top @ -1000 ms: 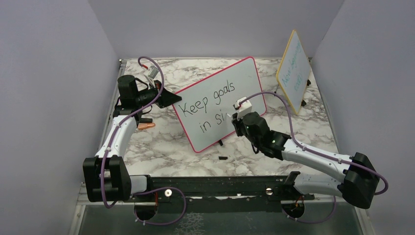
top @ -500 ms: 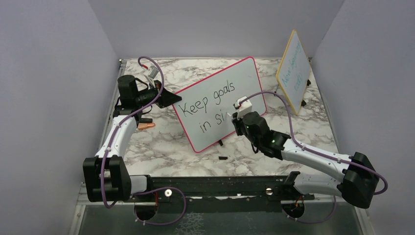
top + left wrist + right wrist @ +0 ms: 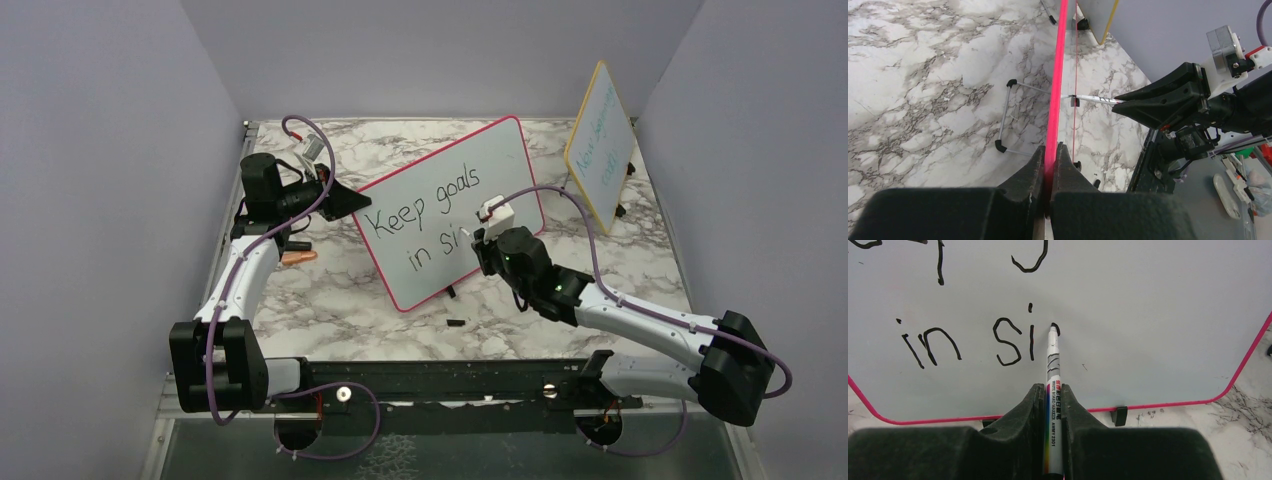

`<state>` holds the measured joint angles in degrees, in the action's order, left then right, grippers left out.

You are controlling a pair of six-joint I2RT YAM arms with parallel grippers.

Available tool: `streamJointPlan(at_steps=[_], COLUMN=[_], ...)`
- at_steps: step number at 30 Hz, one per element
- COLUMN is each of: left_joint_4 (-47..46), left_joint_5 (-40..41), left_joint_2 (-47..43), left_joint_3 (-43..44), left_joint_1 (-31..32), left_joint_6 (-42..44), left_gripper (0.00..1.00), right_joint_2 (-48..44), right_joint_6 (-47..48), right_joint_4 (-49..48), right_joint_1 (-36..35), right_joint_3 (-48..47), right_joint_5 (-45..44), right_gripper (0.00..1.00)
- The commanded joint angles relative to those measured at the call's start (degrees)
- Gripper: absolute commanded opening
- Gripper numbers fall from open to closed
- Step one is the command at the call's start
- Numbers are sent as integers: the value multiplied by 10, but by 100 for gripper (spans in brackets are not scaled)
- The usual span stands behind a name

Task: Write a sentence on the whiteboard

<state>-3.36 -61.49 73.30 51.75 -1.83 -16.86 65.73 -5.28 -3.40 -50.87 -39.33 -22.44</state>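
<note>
L arm reaches fwd along the left side, elbow clearly bent, wrist turned inward to the right. L gripper has its fingers clamped on the pink edge of the whiteboard. R arm lies low, stretched diagonally twd centre. R gripper points fwd, fingers pinching the marker.

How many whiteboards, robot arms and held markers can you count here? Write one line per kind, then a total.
Whiteboards: 2, the pink-framed whiteboard and the yellow-framed board.
Robot arms: 2, the left arm and the right arm.
Held markers: 1, the marker in the right end effector.
Total: 5.
</note>
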Motion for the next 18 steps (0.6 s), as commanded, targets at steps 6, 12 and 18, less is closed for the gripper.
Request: streamJointPlan(at_steps=[6, 12, 18], left_joint_4=[50, 50, 50], left_joint_5=[48, 48, 49], left_joint_2=[20, 20, 20], left_joint_3=[-9, -8, -8], left_joint_1=[10, 10, 10], left_joint_6=[47, 46, 47], left_gripper=[0, 0, 0], right_joint_2=[6, -2, -4], right_joint_6=[3, 1, 0], right_joint_4=[21, 33, 62], right_joint_1=[4, 4, 4], right_joint_3=[-11, -8, -7], right_joint_5=[48, 58, 59], right_gripper=[1, 0, 0])
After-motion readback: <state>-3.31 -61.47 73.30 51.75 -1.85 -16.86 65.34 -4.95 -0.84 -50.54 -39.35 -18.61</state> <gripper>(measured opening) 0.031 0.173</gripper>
